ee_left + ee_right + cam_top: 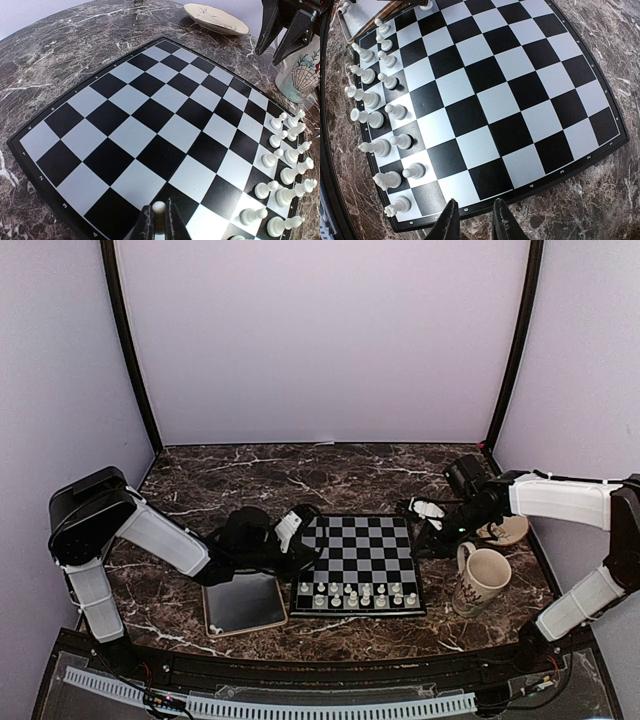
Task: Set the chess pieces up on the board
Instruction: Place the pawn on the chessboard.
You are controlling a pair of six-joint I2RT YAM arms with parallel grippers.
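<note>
Holding one small white pawn (pixel 159 207) upright by its round head, the left jaws were closed on it above a light square near the left edge of the board (pixel 365 540), which lay flat in the middle of the marbled desk (pixel 250 475). The other chess pieces (pixel 355 593) stood in two rows along the board's near edge, closest to the arm bases. The right jaws hung low just off the board's right edge, set narrowly apart with nothing between them. The pieces looked very light, hard and glossy, likely smooth plastic that could slip or twist in a pinch. Their narrow bases suggested that a nudge would topple them or their close neighbours. The safest hold appeared to be from straight above, on the head or neck, with the stem kept vertical so the base met its square flat. Several things could not be made out. The pawn's stem and base were hidden between the dark fingers (pixel 145 227), so whether it touched the board was unclear. From overhead the left jaws merged with the dark squares, and the pieces were too small to tell their kinds apart or to judge whether both rows were full. A pale speck at the near corner of the silver tray (pixel 243 603) beside the board might have been another piece. A mug (pixel 483 578) and a saucer (pixel 505 532) stood near the right arm (pixel 560 498).
</note>
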